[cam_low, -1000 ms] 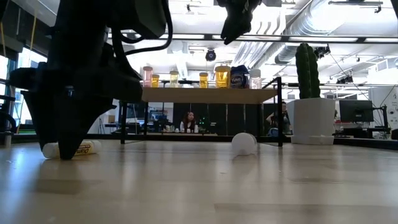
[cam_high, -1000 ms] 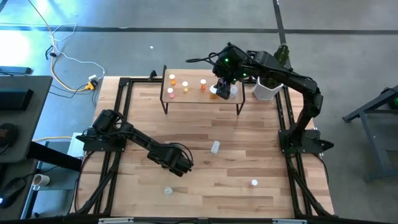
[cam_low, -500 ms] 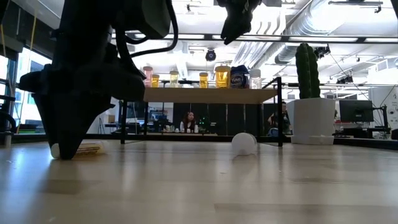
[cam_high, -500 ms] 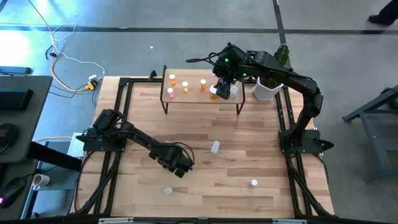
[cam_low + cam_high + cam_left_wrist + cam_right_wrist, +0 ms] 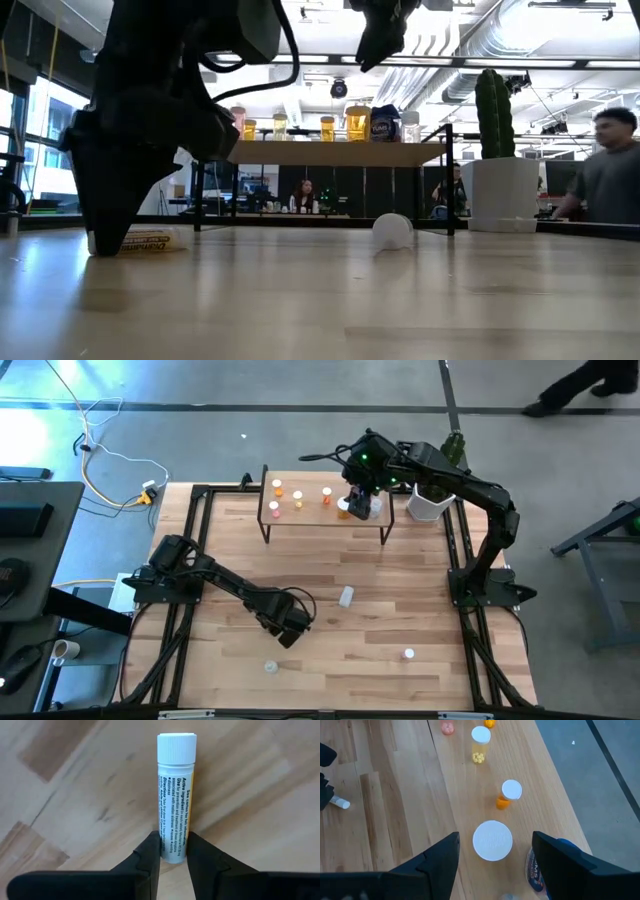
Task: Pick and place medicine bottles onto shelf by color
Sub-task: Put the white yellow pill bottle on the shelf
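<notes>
Low on the near-left table, my left claw (image 5: 173,851) is pinching a small white tube-shaped bottle (image 5: 175,795) lying flat. Light, rigid and smooth, it seems likely to roll, so mid-body suits better. My right claw (image 5: 492,865) is hovering, spread wide, above the shelf (image 5: 310,513).

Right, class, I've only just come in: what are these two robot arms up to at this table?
They are sorting medicine bottles onto a shelf. The left gripper is low over the table, its fingers on either side of a white-capped tube lying flat there. The right gripper hangs open above the shelf, over a large white-lidded bottle, with a blue bottle beside it. Several small bottles already stand on the shelf, and a few others lie loose on the table.
</notes>
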Controlling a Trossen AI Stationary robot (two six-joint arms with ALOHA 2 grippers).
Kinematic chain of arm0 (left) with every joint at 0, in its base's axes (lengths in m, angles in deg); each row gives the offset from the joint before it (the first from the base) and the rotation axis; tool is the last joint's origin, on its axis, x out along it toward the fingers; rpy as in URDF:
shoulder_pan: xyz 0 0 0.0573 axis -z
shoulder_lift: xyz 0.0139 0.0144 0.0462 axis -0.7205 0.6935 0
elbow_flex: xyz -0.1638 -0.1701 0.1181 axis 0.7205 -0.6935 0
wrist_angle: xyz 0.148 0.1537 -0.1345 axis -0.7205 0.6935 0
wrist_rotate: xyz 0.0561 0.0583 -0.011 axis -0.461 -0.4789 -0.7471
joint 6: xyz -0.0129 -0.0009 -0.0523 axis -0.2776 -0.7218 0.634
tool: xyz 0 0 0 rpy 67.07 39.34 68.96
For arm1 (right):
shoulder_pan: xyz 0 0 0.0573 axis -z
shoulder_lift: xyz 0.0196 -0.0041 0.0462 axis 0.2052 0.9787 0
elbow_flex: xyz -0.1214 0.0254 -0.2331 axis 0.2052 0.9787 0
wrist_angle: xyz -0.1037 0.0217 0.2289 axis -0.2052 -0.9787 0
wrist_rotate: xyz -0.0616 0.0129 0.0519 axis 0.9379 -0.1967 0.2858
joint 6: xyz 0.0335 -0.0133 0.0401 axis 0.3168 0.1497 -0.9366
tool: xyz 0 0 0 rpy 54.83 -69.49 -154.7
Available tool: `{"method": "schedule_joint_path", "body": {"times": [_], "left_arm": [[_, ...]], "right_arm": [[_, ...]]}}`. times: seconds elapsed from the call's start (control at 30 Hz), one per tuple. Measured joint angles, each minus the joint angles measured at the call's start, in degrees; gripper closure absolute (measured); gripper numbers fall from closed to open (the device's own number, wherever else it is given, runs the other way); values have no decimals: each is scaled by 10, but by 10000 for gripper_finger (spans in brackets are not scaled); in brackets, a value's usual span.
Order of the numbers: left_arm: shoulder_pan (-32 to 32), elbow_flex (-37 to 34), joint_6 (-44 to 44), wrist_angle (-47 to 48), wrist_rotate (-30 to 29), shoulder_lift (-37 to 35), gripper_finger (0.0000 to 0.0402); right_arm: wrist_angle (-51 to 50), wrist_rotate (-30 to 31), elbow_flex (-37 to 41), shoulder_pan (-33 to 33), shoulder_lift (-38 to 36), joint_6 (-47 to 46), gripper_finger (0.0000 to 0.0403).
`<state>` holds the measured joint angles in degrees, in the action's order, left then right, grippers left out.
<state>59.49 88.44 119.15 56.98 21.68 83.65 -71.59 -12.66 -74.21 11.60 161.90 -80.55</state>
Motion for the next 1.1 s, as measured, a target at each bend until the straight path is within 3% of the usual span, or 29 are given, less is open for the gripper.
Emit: {"method": "schedule_joint_path", "body": {"times": [0.27,0.6,1.1], "left_arm": [[-11,0,-102,-18,16,-43,336],[-54,1,-213,-71,14,-155,332],[-137,2,-376,-141,16,-298,331]], "right_arm": [[-10,0,1,-2,-9,25,163],[-2,-24,1,-3,-40,32,163],[11,-164,0,-18,-58,24,163]]}}
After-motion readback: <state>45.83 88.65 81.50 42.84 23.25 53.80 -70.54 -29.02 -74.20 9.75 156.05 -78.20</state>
